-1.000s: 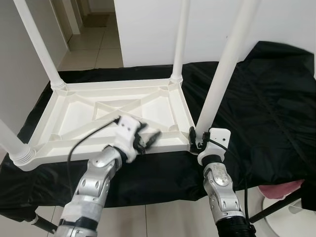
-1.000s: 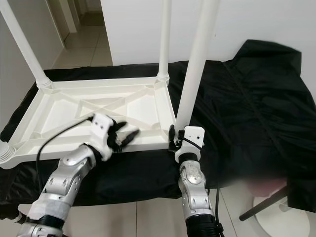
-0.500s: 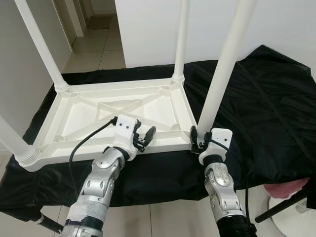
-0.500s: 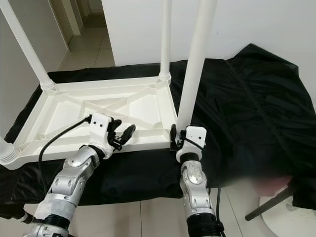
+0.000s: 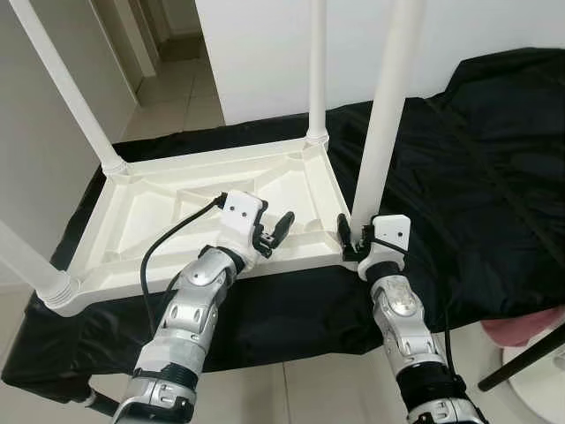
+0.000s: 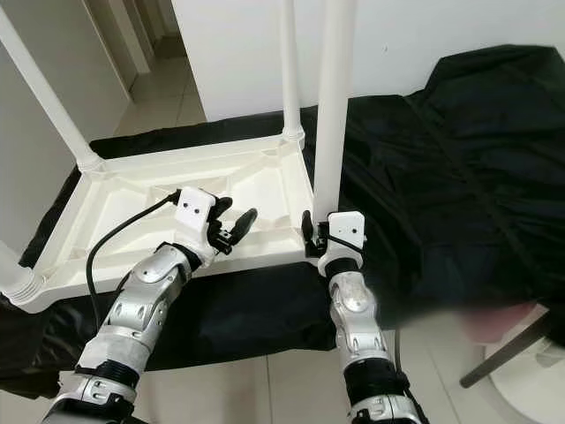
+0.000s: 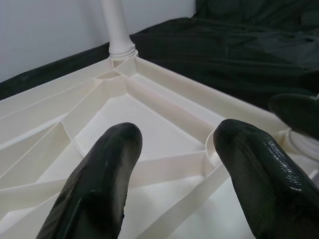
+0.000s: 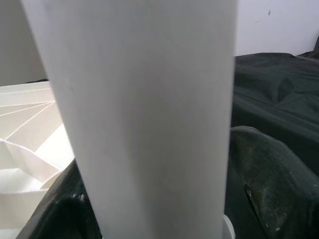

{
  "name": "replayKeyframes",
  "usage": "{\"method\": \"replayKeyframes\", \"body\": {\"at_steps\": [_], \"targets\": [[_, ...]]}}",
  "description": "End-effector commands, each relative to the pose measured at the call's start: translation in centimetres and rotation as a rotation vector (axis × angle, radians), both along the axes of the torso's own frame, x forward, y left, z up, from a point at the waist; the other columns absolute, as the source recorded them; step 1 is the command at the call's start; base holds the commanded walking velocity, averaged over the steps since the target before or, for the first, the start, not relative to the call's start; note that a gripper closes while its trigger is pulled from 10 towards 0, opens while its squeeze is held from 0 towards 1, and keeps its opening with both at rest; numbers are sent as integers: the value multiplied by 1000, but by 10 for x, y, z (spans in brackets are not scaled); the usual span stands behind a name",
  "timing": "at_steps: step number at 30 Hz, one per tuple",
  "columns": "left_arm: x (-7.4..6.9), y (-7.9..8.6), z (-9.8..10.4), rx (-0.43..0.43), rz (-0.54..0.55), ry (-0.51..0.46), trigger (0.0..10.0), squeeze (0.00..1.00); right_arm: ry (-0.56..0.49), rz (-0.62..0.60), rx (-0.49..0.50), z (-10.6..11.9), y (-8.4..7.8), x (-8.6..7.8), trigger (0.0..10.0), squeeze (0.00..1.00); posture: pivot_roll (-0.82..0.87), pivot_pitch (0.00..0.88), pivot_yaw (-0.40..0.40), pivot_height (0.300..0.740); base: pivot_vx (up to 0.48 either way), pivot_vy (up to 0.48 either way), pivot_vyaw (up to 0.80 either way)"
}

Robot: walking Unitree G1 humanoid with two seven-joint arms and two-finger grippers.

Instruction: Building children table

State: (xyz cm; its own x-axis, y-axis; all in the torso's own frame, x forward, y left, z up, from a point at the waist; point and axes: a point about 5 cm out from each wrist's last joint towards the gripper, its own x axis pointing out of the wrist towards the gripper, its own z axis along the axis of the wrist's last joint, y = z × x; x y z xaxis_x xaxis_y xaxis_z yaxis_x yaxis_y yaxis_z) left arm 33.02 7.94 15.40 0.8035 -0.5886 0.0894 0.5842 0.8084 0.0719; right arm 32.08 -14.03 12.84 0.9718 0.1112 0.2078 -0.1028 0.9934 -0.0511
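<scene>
Cloth (image 5: 494, 177): black sheet spread under the tabletop and running well off to its right.
Tabletop (image 5: 150, 208): white plastic, lying upside down on the cloth, ribbed underside up; likely light and stiff, with smooth, slippery faces, so the rim and ribs look like the best holds.
Legs: four white tubes standing in the tabletop's corners; the near right leg (image 5: 380, 132) is the one being handled.
Right gripper (image 5: 351, 240): at the tabletop's near right corner, fingers closed around the base of that leg.
Left gripper (image 5: 272, 235): over the tabletop's near rim, fingers (image 7: 94, 184) spread apart, holding nothing.
Grip advice: take each leg low, near its socket.
</scene>
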Motion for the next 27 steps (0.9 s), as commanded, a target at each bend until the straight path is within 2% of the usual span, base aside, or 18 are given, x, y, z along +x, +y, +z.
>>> {"method": "replayKeyframes", "body": {"at_steps": [1, 6, 13, 19, 22, 25, 27], "targets": [[7, 14, -3, 5, 134, 10, 10000, 0, -4, 50, 11, -2, 6, -1, 10000, 0, -52, 0, 189, 740, 0, 0, 0], [6, 14, -2, -48, 110, 22, 10000, 0, -15, 72, 14, -3, 8, -2, 10000, 0, -59, 0, 214, 740, 0, 0, 0], [5, 10, -3, -41, 68, 26, 10000, 0, -28, 90, -1, -2, 10, 0, 10000, 0, -76, 0, 250, 740, 0, 0, 0], [4, 9, -5, -42, 45, 28, 10000, 0, -45, 93, 3, 0, 12, -1, 10000, 0, -86, 0, 232, 740, 0, 0, 0], [0, 9, -7, -36, 18, 23, 10000, 0, -42, 106, 1, -1, 11, -3, 10000, 0, -82, 0, 214, 740, 0, 0, 0], [-7, 8, -8, -20, -28, -5, 10000, 0, -23, 109, 12, -1, 7, -4, 10000, 0, -60, 0, 150, 740, 0, 0, 0], [-8, 8, -8, -17, -36, -12, 10000, 0, -22, 106, 11, -1, 6, -3, 10000, 0, -60, 0, 150, 740, 0, 0, 0]]}}
